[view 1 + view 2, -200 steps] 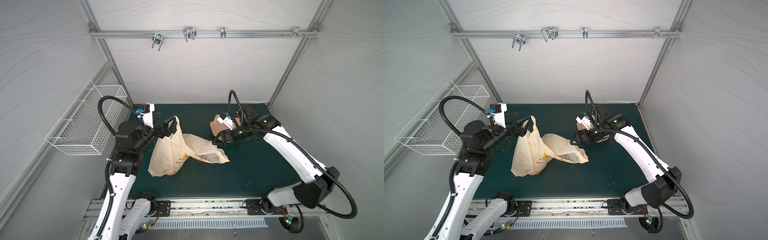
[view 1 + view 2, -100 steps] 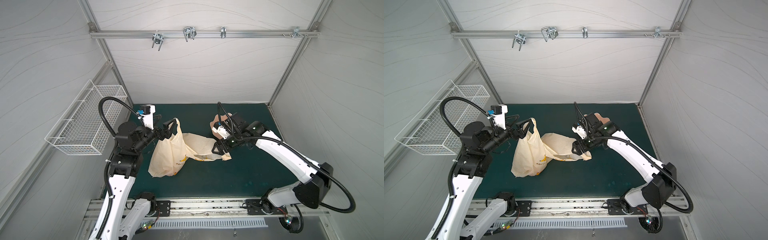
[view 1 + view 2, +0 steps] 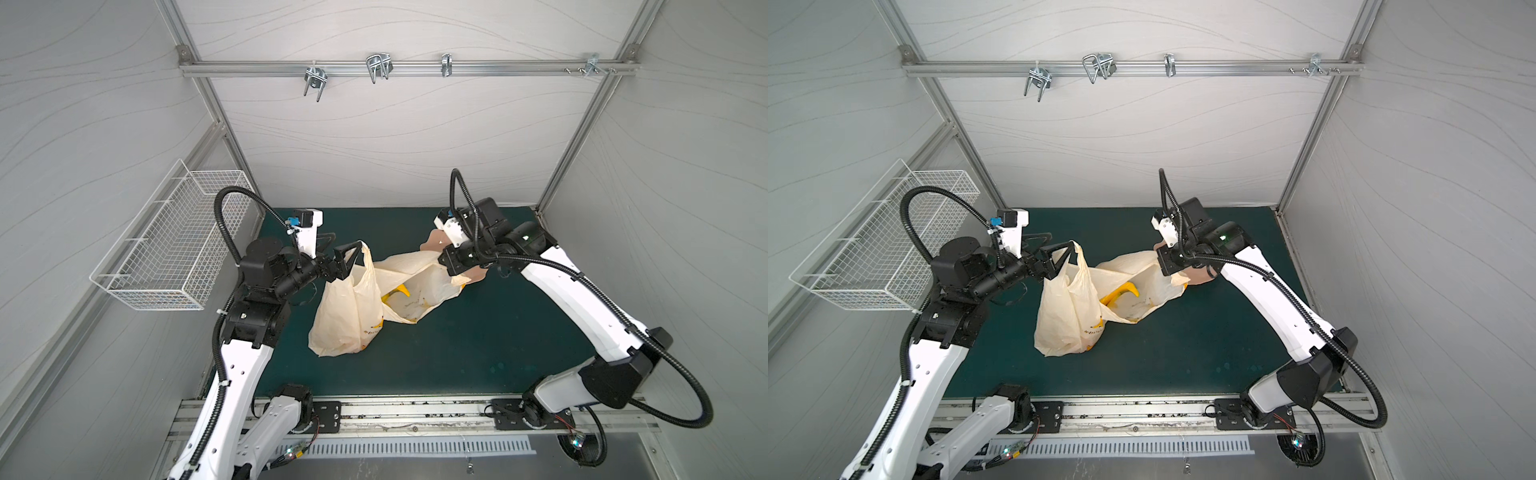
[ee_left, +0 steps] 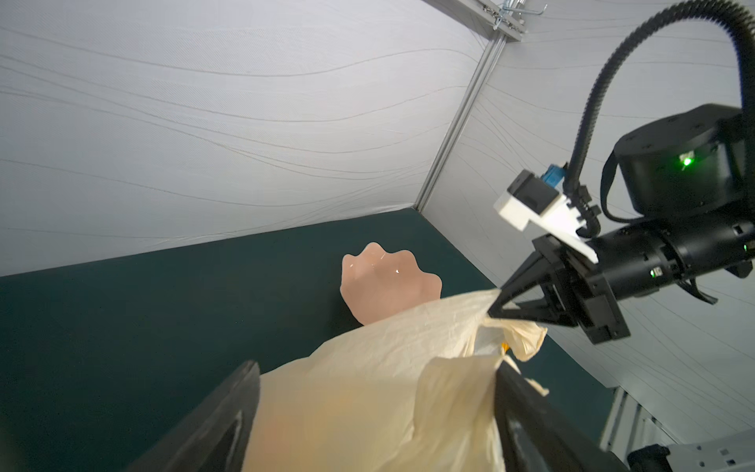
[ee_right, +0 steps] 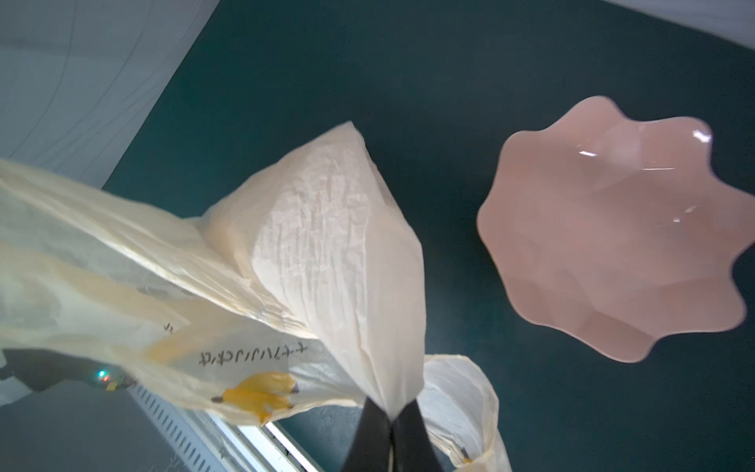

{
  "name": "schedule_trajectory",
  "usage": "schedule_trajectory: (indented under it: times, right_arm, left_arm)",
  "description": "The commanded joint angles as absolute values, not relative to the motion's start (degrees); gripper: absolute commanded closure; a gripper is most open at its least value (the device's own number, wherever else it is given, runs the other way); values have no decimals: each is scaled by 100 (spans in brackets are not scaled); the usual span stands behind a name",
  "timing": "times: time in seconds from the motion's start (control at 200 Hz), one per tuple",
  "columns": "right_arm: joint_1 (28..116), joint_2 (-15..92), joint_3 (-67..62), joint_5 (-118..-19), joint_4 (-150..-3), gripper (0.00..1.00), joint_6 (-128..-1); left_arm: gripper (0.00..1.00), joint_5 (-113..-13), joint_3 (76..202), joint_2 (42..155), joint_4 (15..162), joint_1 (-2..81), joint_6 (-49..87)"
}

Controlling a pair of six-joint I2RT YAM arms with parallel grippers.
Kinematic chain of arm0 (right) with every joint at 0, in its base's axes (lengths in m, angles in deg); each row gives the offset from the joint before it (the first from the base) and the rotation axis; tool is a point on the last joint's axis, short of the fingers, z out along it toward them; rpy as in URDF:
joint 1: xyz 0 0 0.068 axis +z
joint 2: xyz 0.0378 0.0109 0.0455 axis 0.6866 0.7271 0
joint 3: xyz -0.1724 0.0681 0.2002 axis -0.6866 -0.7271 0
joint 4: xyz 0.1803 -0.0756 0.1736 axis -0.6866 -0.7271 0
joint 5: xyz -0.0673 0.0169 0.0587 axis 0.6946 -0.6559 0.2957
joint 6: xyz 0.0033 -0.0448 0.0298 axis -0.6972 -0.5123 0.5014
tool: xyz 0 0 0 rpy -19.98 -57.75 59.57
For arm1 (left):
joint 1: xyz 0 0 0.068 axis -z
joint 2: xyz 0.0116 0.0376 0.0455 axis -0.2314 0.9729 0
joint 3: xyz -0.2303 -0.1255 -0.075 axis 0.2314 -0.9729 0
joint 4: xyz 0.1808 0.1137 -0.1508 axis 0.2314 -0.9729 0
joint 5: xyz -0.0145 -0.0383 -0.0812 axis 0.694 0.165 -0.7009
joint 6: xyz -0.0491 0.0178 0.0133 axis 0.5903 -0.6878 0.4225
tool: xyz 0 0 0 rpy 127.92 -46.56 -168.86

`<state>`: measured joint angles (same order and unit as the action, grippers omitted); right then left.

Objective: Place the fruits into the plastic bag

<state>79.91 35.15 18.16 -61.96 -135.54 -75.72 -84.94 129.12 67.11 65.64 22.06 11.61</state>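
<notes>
The right fingers are pressed together on a pinch of thin film at the rim of the plastic bag, and the film fans out from their tips in tight creases. The left fingers stand wide apart. One handle loop of the bag hangs over them, so I would call it hooked, not clamped.

Between the two pairs of fingers the mouth of the bag is stretched into a long opening. Below them the body of the bag sags onto the green table. Inside the opening, nearer to the right fingers, a yellow banana shows. The other fruits I cannot see; perhaps the film hides them. Just beyond the right fingers stands the pink bowl, with nothing in it.

To my eye the step in hand is holding the mouth open, and the filling looks almost or fully done. If a fruit remains, the right fingers must let go and fetch it while the left ones alone hold the loop up. If not, both should lower the bag gently, so that it does not tip and spill.
</notes>
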Motion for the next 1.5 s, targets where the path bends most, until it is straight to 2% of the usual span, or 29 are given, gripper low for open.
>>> schedule_trajectory:
  times: [0.0,0.245,0.45,0.56,0.625,0.71,0.765,0.89,0.94,1.065,1.211,1.316,1.401,1.491]
  right_arm:
    - [7674,3406,2095,-5817,-14239,100,-7598]
    - [7307,3271,1839,-5861,-14364,100,-7247]
    - [7241,3222,1540,-6084,-14272,100,-7070]
    - [7206,3224,1550,-6190,-14270,100,-7081]
    - [7152,3216,1578,-6369,-14289,85,-7069]
    - [7008,3168,1591,-6717,-14270,57,-7013]
    - [6875,3140,1620,-6964,-14254,46,-6989]
    - [6451,3057,1863,-7479,-14283,12,-6914]
    - [6229,2949,1963,-7571,-14285,2,-6958]
    - [5371,2751,2255,-7683,-14320,1,-7136]
    - [4569,2741,2171,-6752,-14192,1,-7145]
    - [3848,3071,1973,-6701,-14000,1,-6926]
    - [3411,3162,1221,-6437,-13189,1,-6802]
    - [2691,3127,121,-6627,-12172,1,-6393]
  left_arm:
    - [11,-8803,13447,6847,6175,2334,971]
    - [11,-9351,14123,7150,4662,2426,1224]
    - [11,-9727,13632,6631,3456,2441,1680]
    - [13,-8709,13385,6180,3186,2437,1930]
    - [11,-7934,13364,6004,3214,2438,2076]
    - [10,-7272,13465,6092,3241,2444,2289]
    - [9,-6872,13510,6228,3261,2434,2427]
    - [7,-5558,13479,6511,3360,2421,2694]
    - [6,-5225,13375,6567,3545,2397,2737]
    - [3,-4643,13079,6609,4084,2270,2690]
    - [0,-4536,12613,6699,4829,1808,2316]
    - [0,-4337,12215,6938,5563,1514,1848]
    - [0,-4018,11905,7160,6166,1423,1547]
    - [0,-4011,11353,7213,6956,1334,1142]
